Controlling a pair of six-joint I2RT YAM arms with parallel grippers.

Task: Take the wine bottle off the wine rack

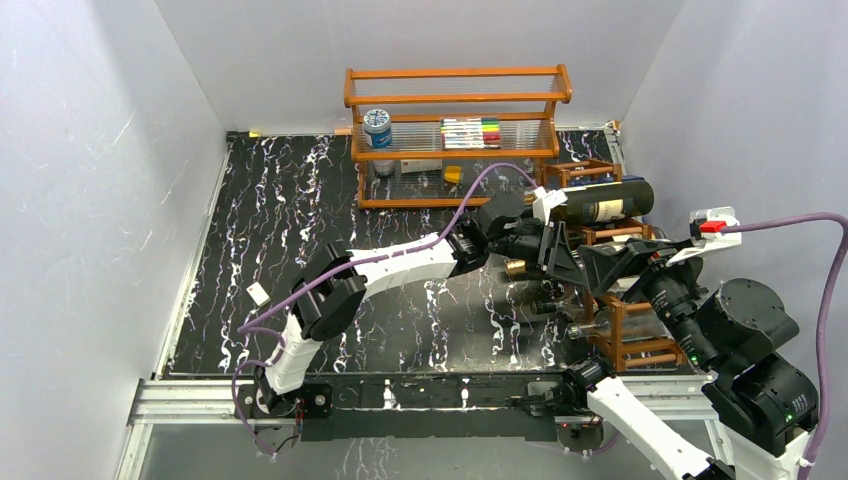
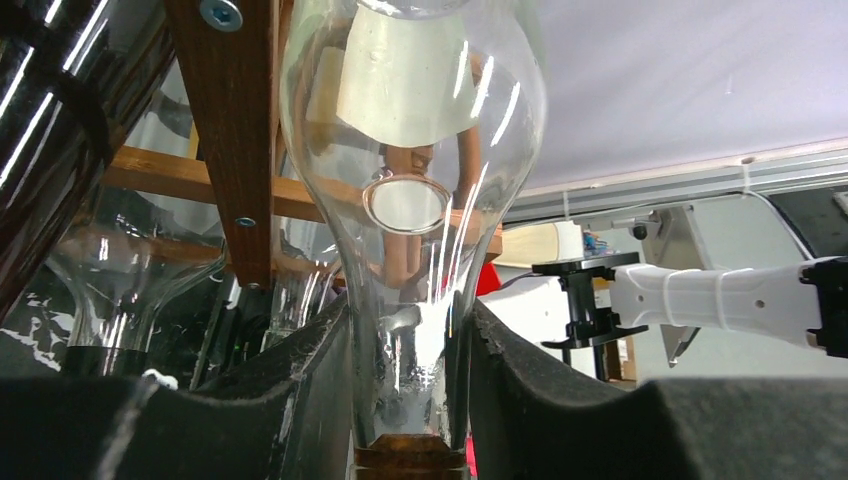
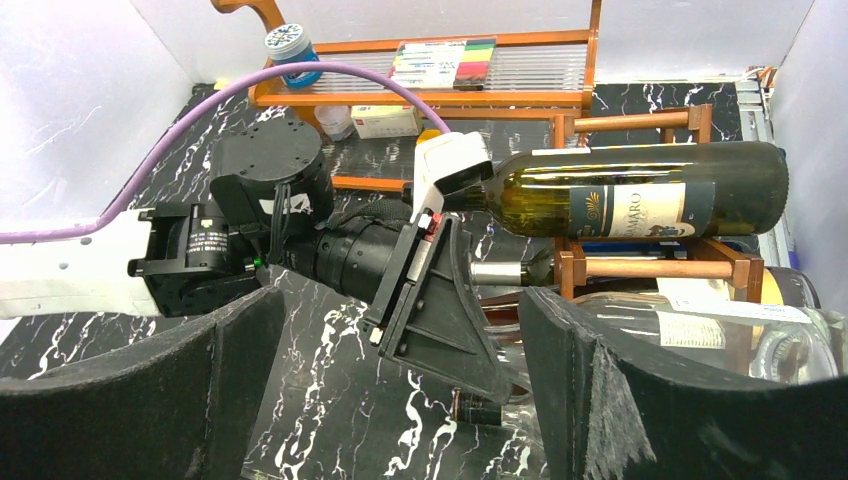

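The wine rack (image 1: 625, 335) is a reddish-brown lattice at the right of the table, and its bars show in the left wrist view (image 2: 235, 130) and the right wrist view (image 3: 650, 268). My left gripper (image 2: 410, 340) is shut on the neck of a clear glass wine bottle (image 2: 410, 150) that lies in the rack, just above its brown stopper. From above, this gripper (image 1: 545, 248) sits against the rack's left side. My right gripper (image 3: 400, 330) is wide open and holds nothing. It faces the left gripper and the bottle's neck end (image 3: 480, 410).
A dark green labelled bottle (image 1: 600, 203) lies across the top of the rack. More bottle necks (image 1: 515, 267) stick out of its left face. An orange shelf (image 1: 455, 100) at the back holds a jar (image 1: 377, 127) and markers (image 1: 470, 132). The right wall is close.
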